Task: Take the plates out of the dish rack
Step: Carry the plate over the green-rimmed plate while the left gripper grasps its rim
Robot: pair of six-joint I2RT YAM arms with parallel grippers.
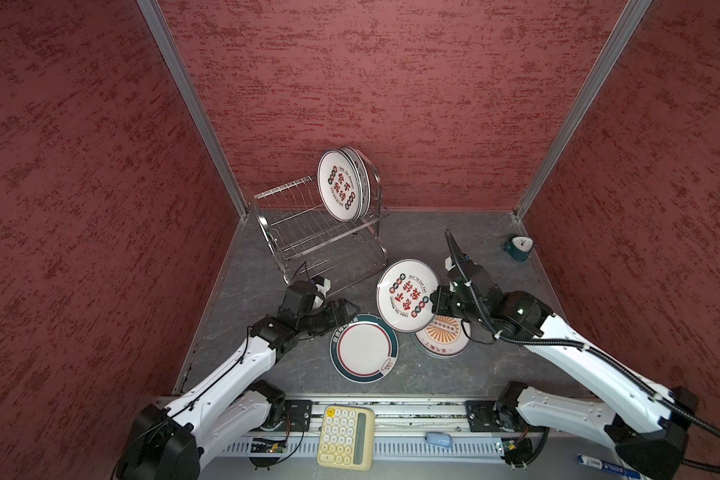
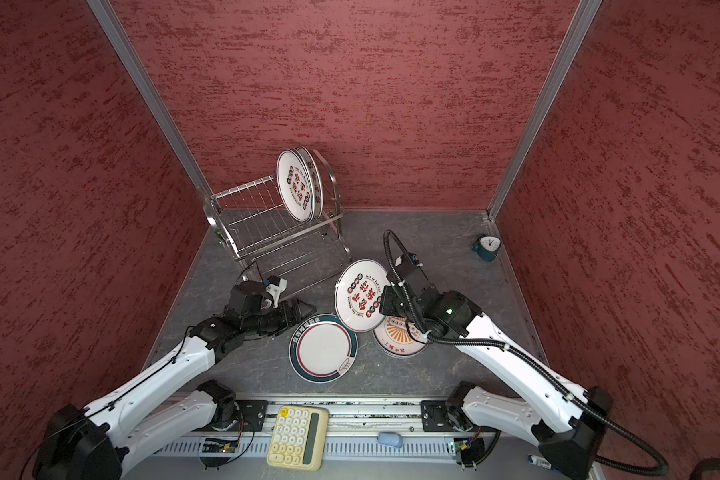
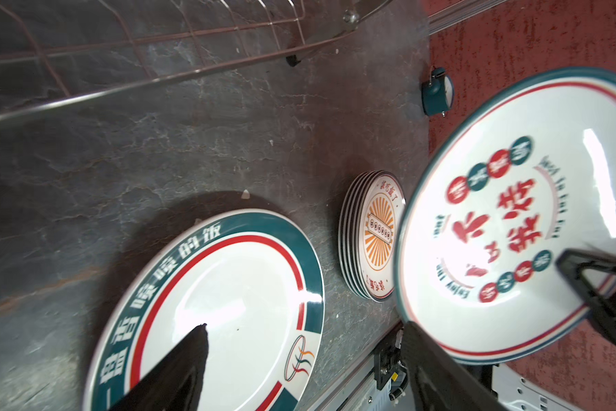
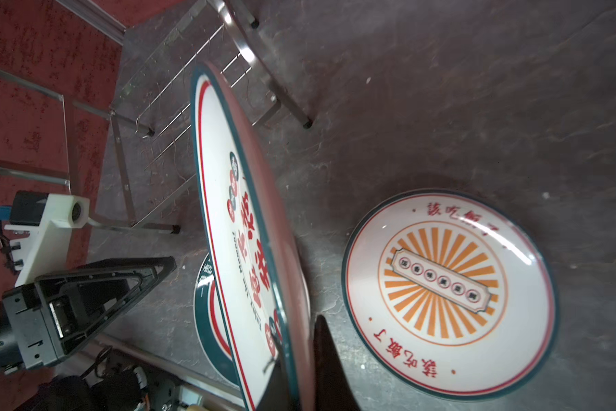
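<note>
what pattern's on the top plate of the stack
The stack's top plate has an orange sunburst centre; right wrist view.

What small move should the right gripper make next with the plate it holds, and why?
Probably move it left to the open left gripper, so that it can take the other edge: the right gripper is shut on the tilted character plate, raised partly over the sunburst stack.

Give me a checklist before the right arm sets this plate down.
1. Grip: right gripper shut on the character plate at its rim: ok.
2. Attitude: character plate level for stacking: not ok, steeply tilted.
3. Stack: sunburst plate stack has nothing lying on top: ok.
4. Other arm: left gripper open and holding nothing: ok.
5. Clearance: character plate apart from teal-band plate: ok.
6. Job: dish rack emptied: not ok, upright plates in it.
</note>
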